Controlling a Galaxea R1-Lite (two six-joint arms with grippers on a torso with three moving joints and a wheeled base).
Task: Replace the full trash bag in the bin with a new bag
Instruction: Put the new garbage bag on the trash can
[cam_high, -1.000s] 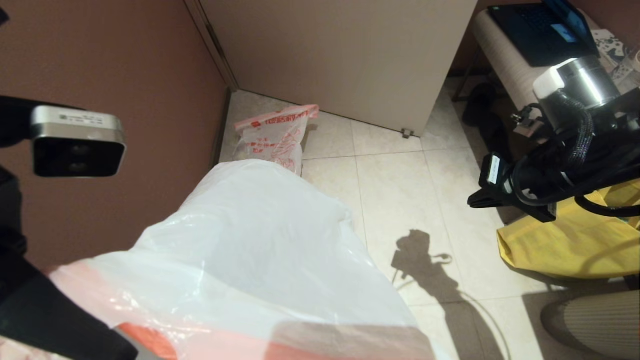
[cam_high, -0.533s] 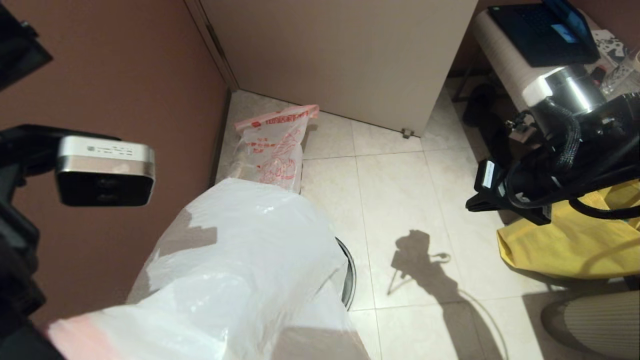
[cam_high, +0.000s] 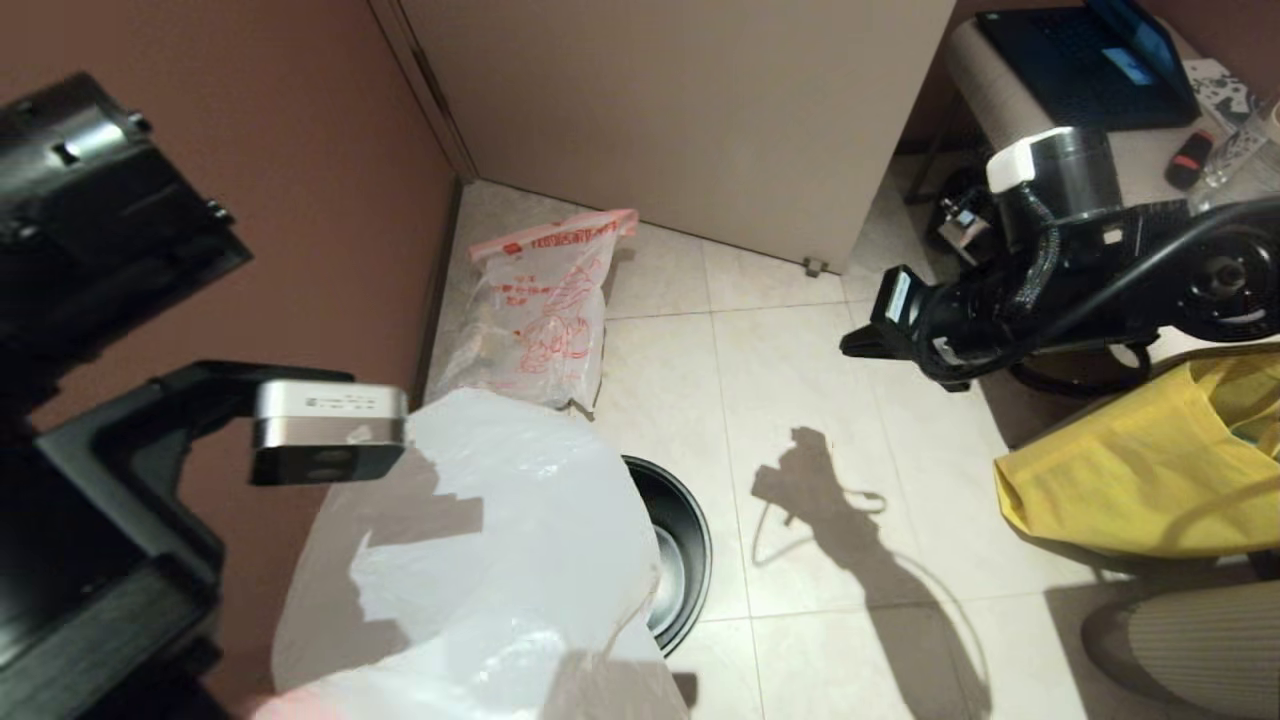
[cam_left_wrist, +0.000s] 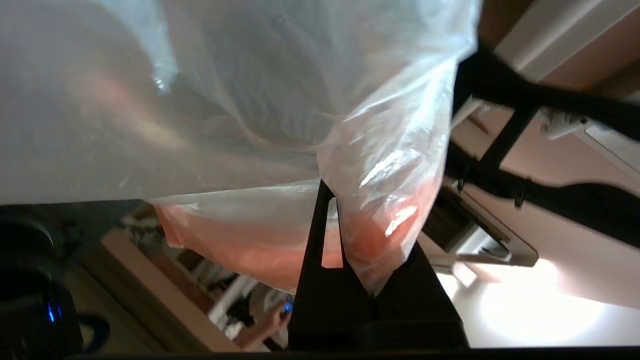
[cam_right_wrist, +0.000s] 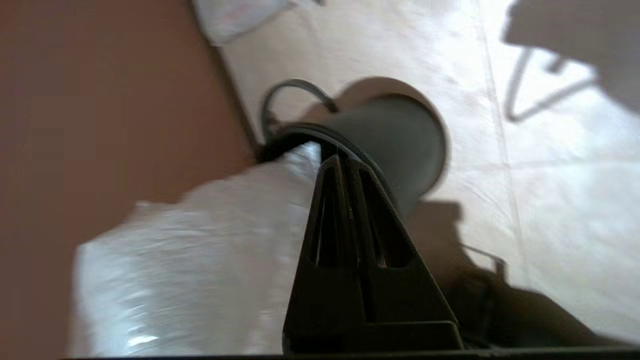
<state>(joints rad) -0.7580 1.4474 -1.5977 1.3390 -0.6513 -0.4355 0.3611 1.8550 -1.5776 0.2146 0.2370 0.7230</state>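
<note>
My left gripper (cam_left_wrist: 332, 200) pinches the new bag (cam_high: 480, 560), which hides most of the bin (cam_high: 675, 545). My right gripper (cam_right_wrist: 340, 162) is closed, seemingly empty. The full bag (cam_high: 535, 315) leans by the wall.

A clear-whitish bag (cam_high: 500, 560) is showing a pink band at its mouth. Another translucent white bag (cam_high: 535, 320) is carrying red-orange print and a pink top band. The bin (cam_high: 675, 550) is dull dark grey outside; a yellow bag (cam_high: 1130, 490) is lying on pale beige tiles (cam_high: 800, 400).

hard floor shadows, blurred wrist views
</note>
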